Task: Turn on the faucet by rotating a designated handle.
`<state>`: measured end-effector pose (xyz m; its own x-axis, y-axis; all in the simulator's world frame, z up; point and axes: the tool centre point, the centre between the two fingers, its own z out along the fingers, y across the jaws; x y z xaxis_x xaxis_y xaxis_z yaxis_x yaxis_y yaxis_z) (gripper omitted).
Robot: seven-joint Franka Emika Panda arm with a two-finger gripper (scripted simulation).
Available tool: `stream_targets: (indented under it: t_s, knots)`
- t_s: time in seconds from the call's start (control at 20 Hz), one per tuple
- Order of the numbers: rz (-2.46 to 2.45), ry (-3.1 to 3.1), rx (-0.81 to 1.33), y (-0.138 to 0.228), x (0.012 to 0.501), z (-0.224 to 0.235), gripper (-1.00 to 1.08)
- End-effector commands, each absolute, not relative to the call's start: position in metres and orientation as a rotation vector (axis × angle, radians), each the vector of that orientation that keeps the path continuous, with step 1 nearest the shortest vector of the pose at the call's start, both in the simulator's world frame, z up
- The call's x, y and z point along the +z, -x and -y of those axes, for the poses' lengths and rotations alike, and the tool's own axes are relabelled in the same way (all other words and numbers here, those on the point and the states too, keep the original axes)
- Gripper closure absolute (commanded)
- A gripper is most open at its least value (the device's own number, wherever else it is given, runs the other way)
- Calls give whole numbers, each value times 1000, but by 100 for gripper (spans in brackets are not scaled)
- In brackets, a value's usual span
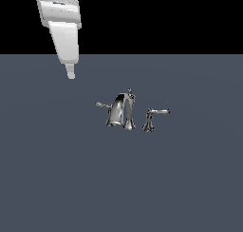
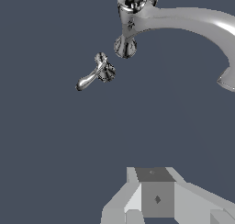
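The small chrome faucet stands on the grey floor in the middle of the exterior view. It has a broad arched spout and a thin knob-topped rod. The handle is the short lever pointing to the exterior view's left. In the wrist view the handle lies beside the spout. My gripper hangs high, well off to the exterior view's left of the faucet, touching nothing. Only grey parts of it show in the wrist view. Whether the fingers are apart is not visible.
A longer lever on its own flared pedestal stands at the exterior view's right of the spout. The flat grey floor runs all around the faucet. The white arm comes down from the upper left.
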<state>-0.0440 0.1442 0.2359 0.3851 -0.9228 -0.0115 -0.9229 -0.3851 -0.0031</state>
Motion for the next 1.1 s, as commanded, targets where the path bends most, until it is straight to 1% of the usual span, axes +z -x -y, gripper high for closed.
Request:
stream_targets:
  t_s: [0.0,0.5,1.05]
  knots:
    - [-1800,2564,11,32,226,-143,108]
    - [-2071,2358,4,-19,179,-131,108]
    - [-2376,2058,-3,-78,122,-100,108]
